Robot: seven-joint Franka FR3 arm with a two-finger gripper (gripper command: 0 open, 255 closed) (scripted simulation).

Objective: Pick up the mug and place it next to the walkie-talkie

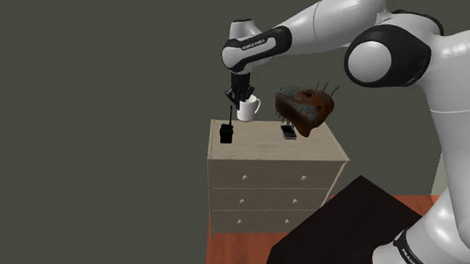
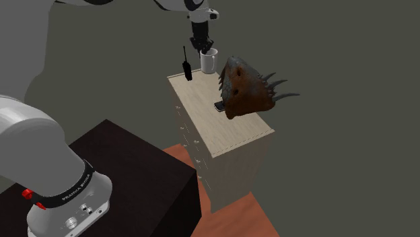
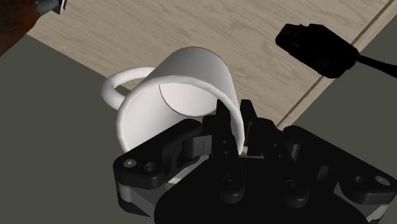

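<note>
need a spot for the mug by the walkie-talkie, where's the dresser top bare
Bare top between the walkie-talkie and the small black device, and the dresser end past the brown spiked head. Crowded around head and device.

I'm watching the arm [image 1: 332, 24] rising from its stand [image 1: 336, 234] and stretching out toward the shoulder view's left, with the elbow riding high and the forearm running close to level. The wrist is bending so that the hand is pointing down near the back edge of the dresser [image 1: 274, 150] top. The gripper [image 1: 242, 97] is pinching the mug [image 1: 249, 110] by its rim. In the wrist view one finger [image 3: 224, 127] is sitting inside the wall and the other is pressing on the outside, jaws standing narrow.
</note>
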